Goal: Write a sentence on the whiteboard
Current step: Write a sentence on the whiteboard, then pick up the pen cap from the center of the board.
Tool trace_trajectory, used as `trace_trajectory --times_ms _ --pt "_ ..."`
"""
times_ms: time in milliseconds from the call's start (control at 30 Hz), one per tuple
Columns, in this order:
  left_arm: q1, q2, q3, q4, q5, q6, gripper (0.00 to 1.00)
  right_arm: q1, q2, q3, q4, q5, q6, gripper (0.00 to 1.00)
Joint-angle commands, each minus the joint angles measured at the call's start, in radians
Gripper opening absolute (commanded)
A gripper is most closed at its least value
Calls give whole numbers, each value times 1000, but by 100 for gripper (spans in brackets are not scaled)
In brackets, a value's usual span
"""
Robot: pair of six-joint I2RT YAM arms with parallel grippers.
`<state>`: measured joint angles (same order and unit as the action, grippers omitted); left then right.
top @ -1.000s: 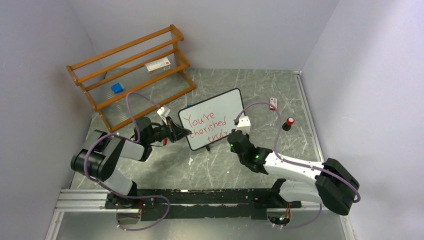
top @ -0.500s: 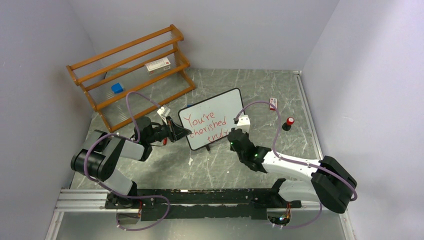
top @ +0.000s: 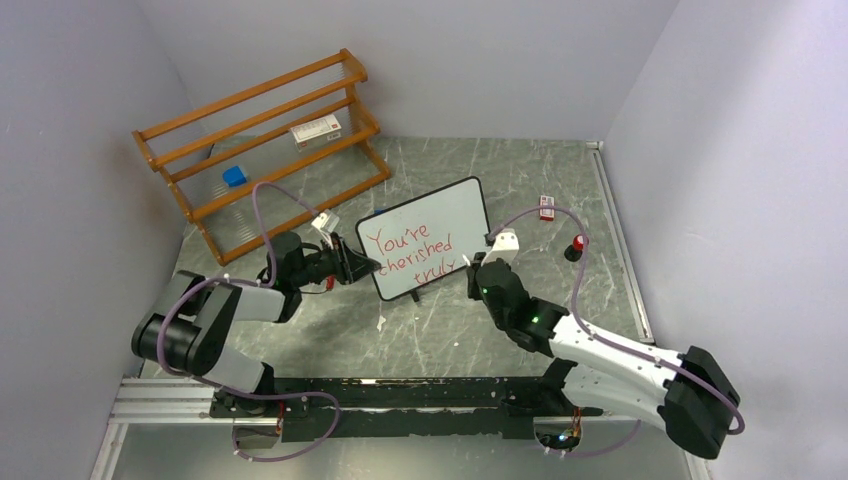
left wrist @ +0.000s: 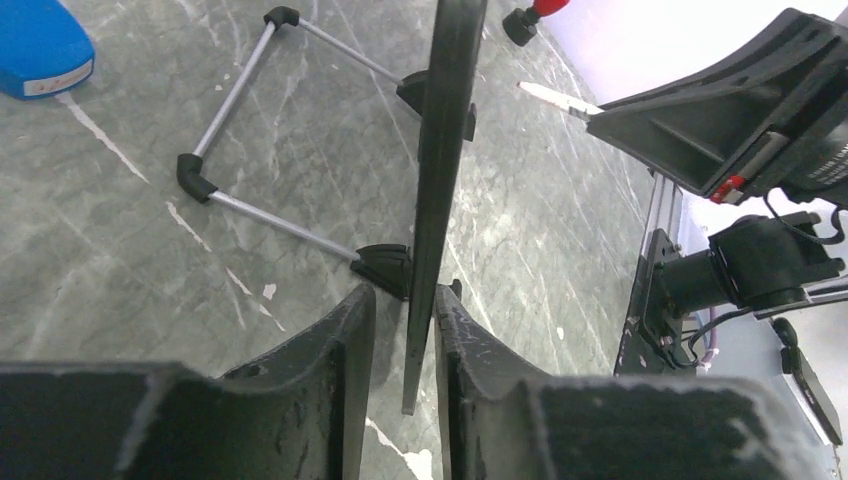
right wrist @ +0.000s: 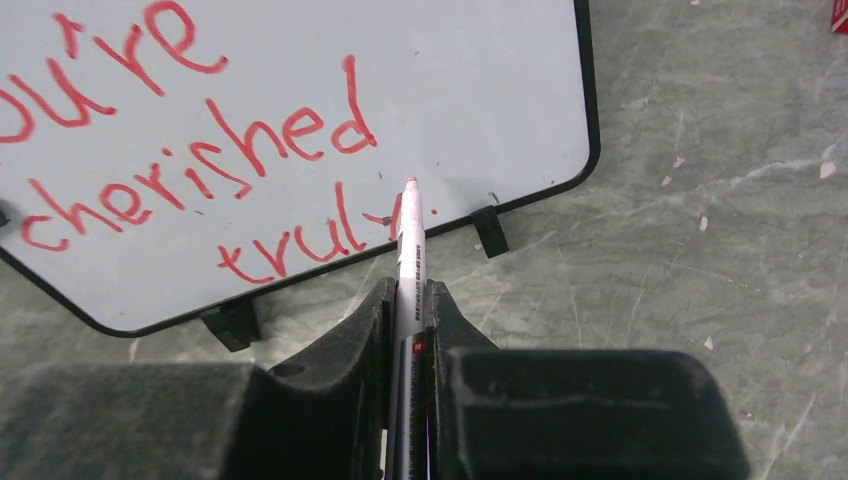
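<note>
The whiteboard (top: 430,232) stands tilted on its wire stand at mid-table, carrying the red sentence (top: 410,255) "You're cherished truly". My left gripper (top: 362,265) straddles the board's left edge (left wrist: 445,150); its jaws (left wrist: 405,295) are open, with a narrow gap on each side of the frame. My right gripper (top: 478,272) is shut on a white marker (right wrist: 409,240). The marker's tip points at the end of "truly" in the sentence (right wrist: 200,150) near the board's lower right corner (right wrist: 480,100). In the left wrist view the tip (left wrist: 555,97) sits a little off the board face.
A wooden rack (top: 260,150) stands at the back left with a blue block (top: 235,176) and a labelled box on it. A red-topped black object stands right of the board, with a small red-white item (top: 546,207) behind it. A blue eraser (left wrist: 40,45) lies behind the board.
My right arm has risen a little and lifted the marker straight up. My left jaws have loosened from the board's frame.
</note>
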<state>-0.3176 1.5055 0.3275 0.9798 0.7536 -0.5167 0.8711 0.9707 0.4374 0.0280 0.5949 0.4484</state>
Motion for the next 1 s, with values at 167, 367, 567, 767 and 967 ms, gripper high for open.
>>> trace_trajectory --times_ms 167,367,567,767,967 --pt "9 -177 33 -217 -91 38 44 -6 -118 -28 -25 -31 -16 0" --pt "11 -433 73 -567 -318 42 68 -6 -207 -60 -11 -58 -60 0" --pt "12 -645 181 -956 -536 74 96 -8 -290 -81 -5 -72 -96 0" --pt "14 -735 308 -1285 -715 64 99 -9 -342 -114 25 -102 -107 0" --pt "14 -694 377 -1506 -752 100 92 -9 -398 -147 40 -117 -108 0"
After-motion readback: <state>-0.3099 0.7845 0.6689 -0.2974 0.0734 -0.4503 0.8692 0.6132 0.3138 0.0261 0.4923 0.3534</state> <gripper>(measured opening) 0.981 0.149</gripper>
